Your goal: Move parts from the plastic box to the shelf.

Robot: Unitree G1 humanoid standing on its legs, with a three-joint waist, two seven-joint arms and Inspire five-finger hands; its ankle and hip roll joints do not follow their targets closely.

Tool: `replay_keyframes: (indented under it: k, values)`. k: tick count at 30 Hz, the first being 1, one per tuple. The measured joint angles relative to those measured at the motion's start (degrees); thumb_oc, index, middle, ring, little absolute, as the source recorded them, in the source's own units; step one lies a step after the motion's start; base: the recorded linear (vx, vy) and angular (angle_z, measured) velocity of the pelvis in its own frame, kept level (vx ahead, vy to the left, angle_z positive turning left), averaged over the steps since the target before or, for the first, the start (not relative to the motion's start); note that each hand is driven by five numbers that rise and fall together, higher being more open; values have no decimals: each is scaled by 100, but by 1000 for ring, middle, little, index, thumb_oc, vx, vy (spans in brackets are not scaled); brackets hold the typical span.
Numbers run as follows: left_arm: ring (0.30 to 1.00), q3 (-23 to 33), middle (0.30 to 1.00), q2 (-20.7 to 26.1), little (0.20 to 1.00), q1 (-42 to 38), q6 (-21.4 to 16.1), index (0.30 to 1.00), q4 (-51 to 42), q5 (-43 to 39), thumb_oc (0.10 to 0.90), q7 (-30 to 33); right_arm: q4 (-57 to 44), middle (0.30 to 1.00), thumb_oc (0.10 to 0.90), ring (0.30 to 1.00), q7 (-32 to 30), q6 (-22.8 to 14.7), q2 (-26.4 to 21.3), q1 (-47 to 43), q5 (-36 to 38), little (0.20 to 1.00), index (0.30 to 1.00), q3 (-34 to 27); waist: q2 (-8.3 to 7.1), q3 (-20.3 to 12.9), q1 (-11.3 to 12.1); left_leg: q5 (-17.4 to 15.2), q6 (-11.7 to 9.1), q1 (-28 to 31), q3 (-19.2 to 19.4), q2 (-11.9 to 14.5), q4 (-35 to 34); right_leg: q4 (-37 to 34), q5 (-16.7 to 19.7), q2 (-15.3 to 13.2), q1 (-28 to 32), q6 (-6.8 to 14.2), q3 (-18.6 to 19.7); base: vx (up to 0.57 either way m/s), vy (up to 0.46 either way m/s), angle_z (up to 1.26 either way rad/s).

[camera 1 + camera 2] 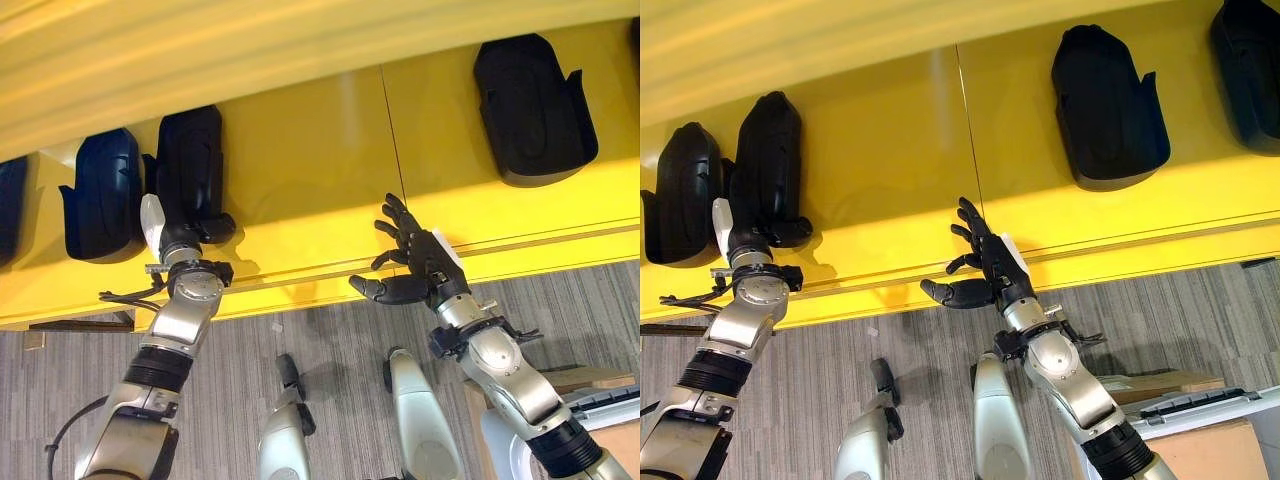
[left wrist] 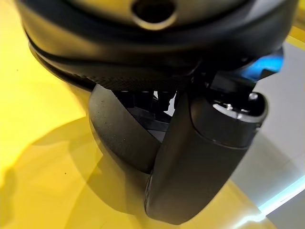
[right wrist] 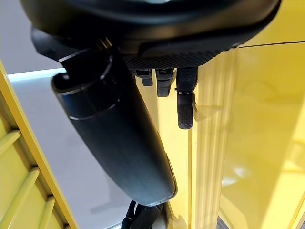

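Nearest the camera, the right hand [image 1: 418,262] hangs over the front edge of the yellow shelf [image 1: 300,170] with fingers spread and relaxed, holding nothing; its thumb juts out toward the robot's left; on the other side the left hand [image 1: 178,235] sits at the near end of a black part [image 1: 190,165] lying on the shelf, thumb curled against it, though the fingers are hidden behind the part, so the grip itself cannot be told; just beside that part, further left, rests another black part [image 1: 103,195]; well apart, to the right, lies a third black part [image 1: 530,105].
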Motion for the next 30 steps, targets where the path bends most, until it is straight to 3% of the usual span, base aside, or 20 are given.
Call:
replay_keyframes:
  k: [30]
  values:
    - [1000, 38, 1000, -30, 1000, -44, -1, 1000, -142, -51, 900, 140, -19, 1000, 900, 1000, -126, -36, 32, 58, 1, 1000, 1000, 6, -68, 40, 1, -10, -20, -6, -16, 13, 3, -81, 19, 5, 47, 14, -24, 0, 0, 0]
